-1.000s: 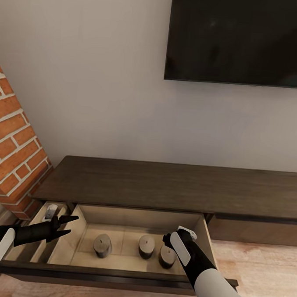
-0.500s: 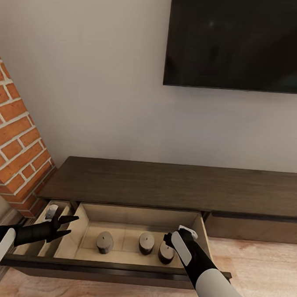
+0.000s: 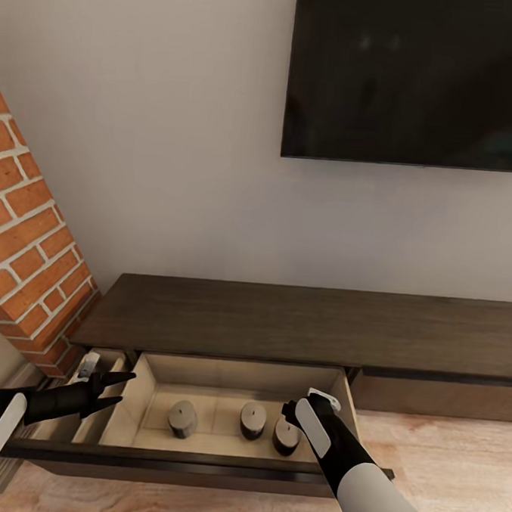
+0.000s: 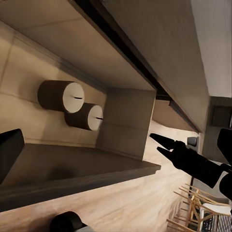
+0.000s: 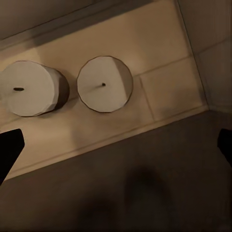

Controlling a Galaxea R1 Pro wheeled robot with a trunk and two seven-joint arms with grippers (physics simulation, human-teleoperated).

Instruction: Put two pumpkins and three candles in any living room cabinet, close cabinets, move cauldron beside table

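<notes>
The long dark brown cabinet (image 3: 282,322) has its middle drawer (image 3: 198,460) pulled out. Three dark brown candles with pale tops stand upright on the pale drawer floor: one at the left (image 3: 182,418), one in the middle (image 3: 253,419), one at the right (image 3: 285,436). Two of them appear in the left wrist view (image 4: 63,95) (image 4: 90,116) and in the right wrist view (image 5: 29,88) (image 5: 105,84). My left gripper (image 3: 124,387) hangs open over the drawer's left wall, holding nothing. My right gripper (image 3: 286,415) is open and empty above the right candle. The pumpkins and cauldron are out of view.
A red brick column (image 3: 28,257) stands left of the cabinet. A black TV (image 3: 415,76) hangs on the wall above. A narrower drawer (image 3: 69,404) at the left is also pulled out. Wooden floor (image 3: 455,473) lies in front.
The whole picture has shifted down a little, so the camera moved. The candles stay in the drawer and both arms keep their pose.
</notes>
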